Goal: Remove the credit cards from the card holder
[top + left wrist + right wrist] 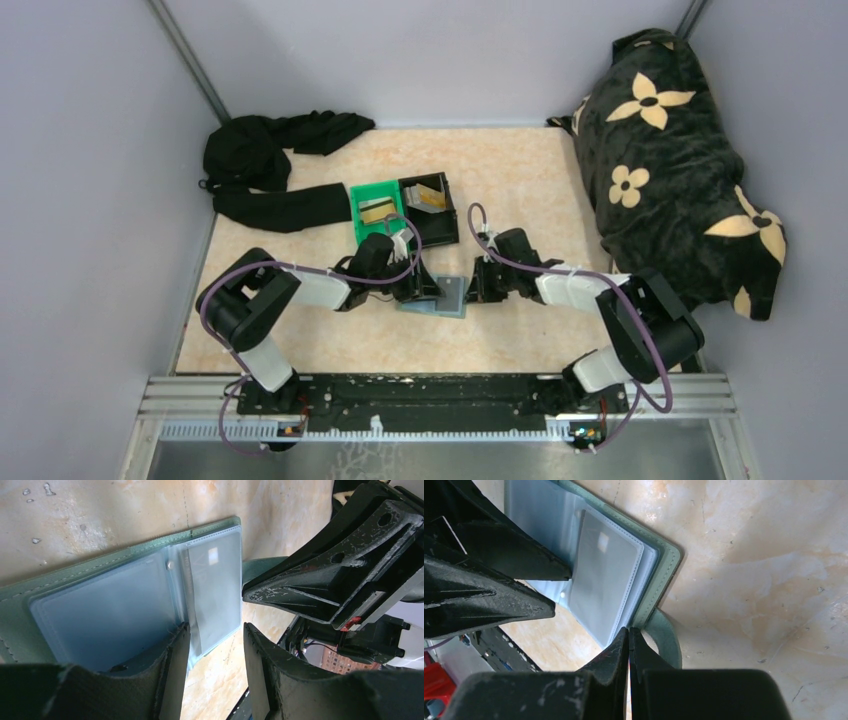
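Plainly, the card holder lies open on the surface between both hands, with bare room toward the near edge. The left hand stands half-wide astride the clear sleeves' edge, while the right hand is pinched closed at the holder's rim. Only the top view shows credit cards in the green bin

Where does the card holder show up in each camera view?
Top external: card holder at the centre of the table.
Left wrist: card holder left of centre, lying open.
Right wrist: card holder upper centre, lying open.
Shared landmark: the tan marbled table beneath it.
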